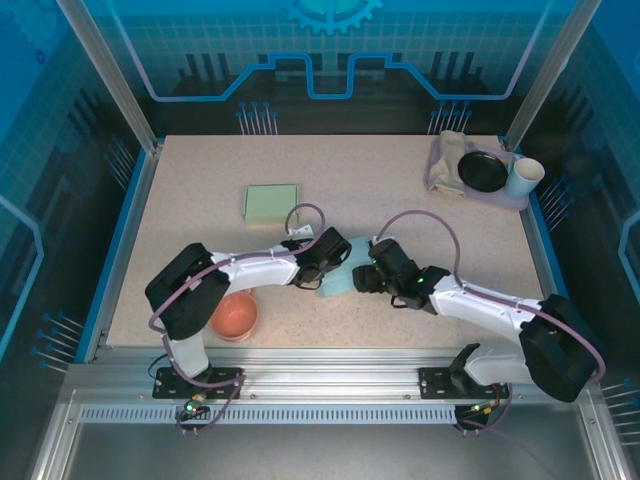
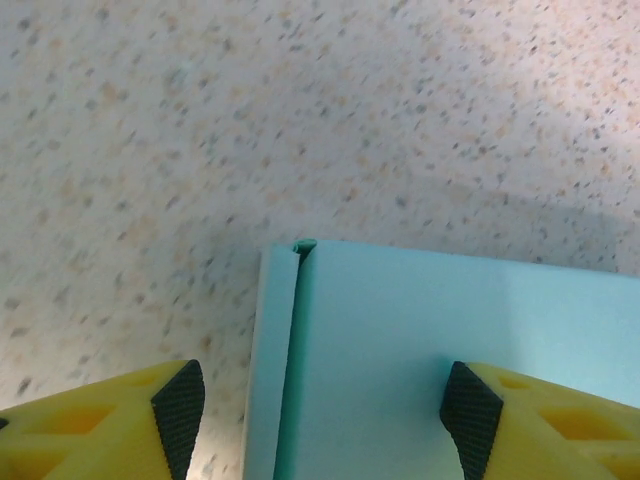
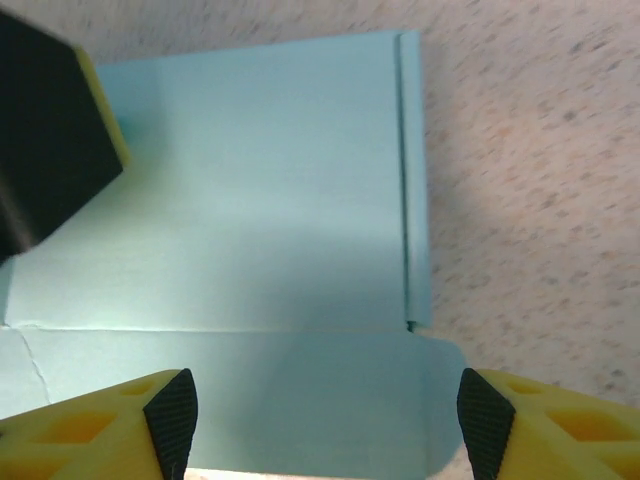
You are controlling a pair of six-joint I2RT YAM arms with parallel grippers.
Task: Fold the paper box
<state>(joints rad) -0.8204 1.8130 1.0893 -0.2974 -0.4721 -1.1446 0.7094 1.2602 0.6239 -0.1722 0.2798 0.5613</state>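
left jaws: open; pads (image 2: 180, 405) wide apart, nothing pinched between them
left gripper (image 2: 322, 415): hangs over one corner of the box (image 2: 450, 330); one pad over bare table (image 2: 200, 150), the other over the blue sheet
right jaws: open; pads (image 3: 172, 415) spread wide, nothing clamped
right gripper (image 3: 328, 420): hangs over the flap end of the box, left pad above the blue sheet, right pad just past its edge over bare table
contact: can't tell from either wrist view whether any pad touches the sheet
box: pale blue, lying flat and unfolded on the table, about mid-table, slightly toward the near edge, under both grippers
box, left wrist view: narrow strip folded along one edge, with a small tab at the corner
box, right wrist view: crease runs across the sheet; rounded flap on the gripper side of it; narrow strip along the right edge
neighbour: a left finger, black over yellow, shows at the top left of the right wrist view, at the box edge; touching or not, can't tell
arms: in the top view both reach in to the centre, grippers close together and facing each other across the box
other box: green, closed, behind the left gripper, apart from the box
bowl (image 1: 236, 315): orange, near edge, just beside the left arm
tray (image 1: 500, 200): far right corner; holds a cloth (image 1: 445, 160), a black disc (image 1: 483, 171) and a light blue cup (image 1: 523, 178)
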